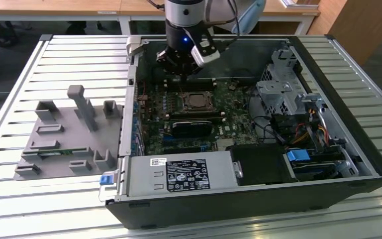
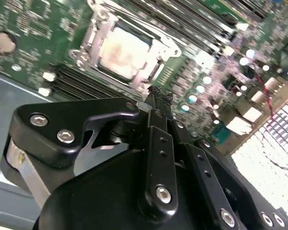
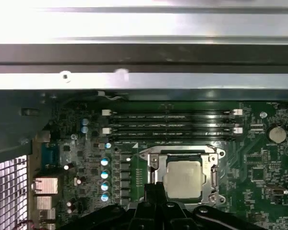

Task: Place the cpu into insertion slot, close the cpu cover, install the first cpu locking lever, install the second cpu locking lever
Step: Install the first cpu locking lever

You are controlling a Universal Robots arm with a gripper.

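The cpu (image 3: 183, 178), a small flat square chip with a dull silver-grey metal top, sits in the insertion slot (image 3: 207, 178). This is the small square black socket on the green motherboard (image 3: 259, 167) inside an open black computer case (image 1: 257, 204). The cpu cover (image 3: 180, 151), a thin square silver metal frame plate, lies flat around the chip, and the chip's top shows through its window.

The black, narrow jaws are pressed together with nothing between them. In both wrist views their tips hang over the board just beside 1 edge of the socket, apart from the chip. In the exterior view the robot's silver-white arm (image 1: 181, 30) reaches down into the far part of the case, with the jaws just on the far side of the socket.

Long black memory slots (image 3: 173, 125) run alongside the socket. The case rests on a slatted metal table (image 1: 45, 219). A grey plastic fixture (image 1: 65, 139) stands near the case on the exterior view's left.
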